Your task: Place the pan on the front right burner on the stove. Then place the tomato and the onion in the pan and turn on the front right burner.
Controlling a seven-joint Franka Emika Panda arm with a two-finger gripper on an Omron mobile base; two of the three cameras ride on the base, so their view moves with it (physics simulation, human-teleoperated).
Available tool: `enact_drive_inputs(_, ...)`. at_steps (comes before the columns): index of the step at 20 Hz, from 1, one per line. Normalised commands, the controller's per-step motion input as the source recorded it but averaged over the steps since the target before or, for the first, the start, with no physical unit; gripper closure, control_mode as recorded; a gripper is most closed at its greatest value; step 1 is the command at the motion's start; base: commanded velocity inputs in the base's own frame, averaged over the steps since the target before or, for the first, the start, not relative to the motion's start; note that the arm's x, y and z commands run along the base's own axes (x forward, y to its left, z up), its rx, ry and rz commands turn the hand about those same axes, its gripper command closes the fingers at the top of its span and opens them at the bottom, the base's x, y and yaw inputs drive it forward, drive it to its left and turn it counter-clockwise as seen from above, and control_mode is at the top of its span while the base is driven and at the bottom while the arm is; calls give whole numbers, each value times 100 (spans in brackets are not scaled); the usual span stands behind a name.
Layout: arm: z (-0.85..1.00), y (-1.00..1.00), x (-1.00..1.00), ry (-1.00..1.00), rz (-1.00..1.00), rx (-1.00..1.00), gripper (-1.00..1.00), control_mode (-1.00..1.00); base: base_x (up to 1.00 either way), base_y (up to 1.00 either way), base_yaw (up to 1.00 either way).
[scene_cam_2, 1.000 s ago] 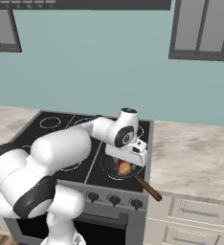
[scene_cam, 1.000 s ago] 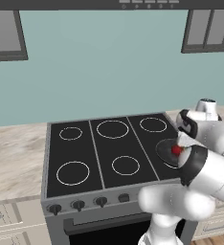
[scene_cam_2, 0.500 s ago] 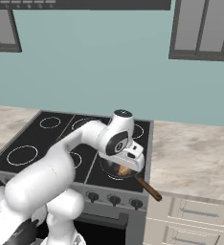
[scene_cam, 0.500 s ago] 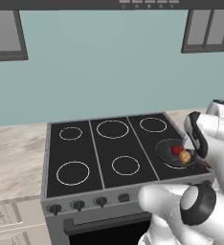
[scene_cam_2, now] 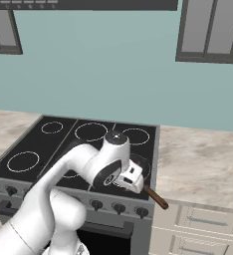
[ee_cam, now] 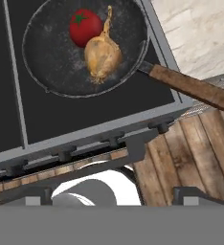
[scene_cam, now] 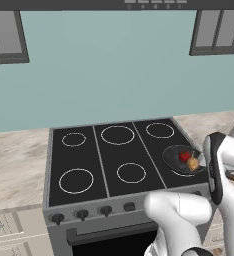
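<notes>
The stove [scene_cam: 114, 165] serves as the landmark. Along its front edge runs a row of dark knobs [scene_cam: 81, 214], and on the left and middle of its black top the white rings stand bare. Further right, at the stove's front right corner, the pan [scene_cam: 183, 159] sits over the front right burner [scene_cam: 185, 171], whose ring peeks out at the pan's near edge. Inside the pan the tomato [ee_cam: 85, 26] and the onion [ee_cam: 102, 55] lie touching, the tomato toward the back of the stove and the onion nearer its front. The pan's brown handle [ee_cam: 193, 87] sticks out past the stove's right front corner, over the counter [scene_cam_2: 198, 164] and the cabinet fronts. The gripper [scene_cam_2: 131, 178] hangs at the stove's front right, above the knobs and just beside the handle's root; its jaws are spread wide and hold nothing.

What seems left is turning on the burner. The risk lies in the crowding at that corner: the handle juts out close to the hand, so a careless drop toward the knobs could knock it, swing the pan off its ring and roll the vegetables out. Picking the wrong knob from the row would light another ring. Wide jaws closing off-centre could also slip off the knob without turning it.
</notes>
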Motion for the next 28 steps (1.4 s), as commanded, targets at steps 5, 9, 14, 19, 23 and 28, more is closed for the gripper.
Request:
enact_drive_inputs(5, 2, -9, -29, -25, 0, 0, -100, -100, 0, 0, 0)
enact_drive_inputs(9, 0, -10, -38, -28, 0, -2, -100, -100, 0, 0, 0)
enact_drive_inputs(14, 0, -14, -51, -21, 0, 0, -100, -100, 0, 0, 0)
enact_drive_inputs(19, -2, -13, -59, -18, 0, -3, -100, -100, 0, 0, 0)
enact_drive_inputs(23, -15, 0, -60, -17, 0, -5, -100, -100, 0, 0, 0)
enact_drive_inputs(28, -22, 0, -49, -22, 0, -10, -100, -100, 0, 0, 0)
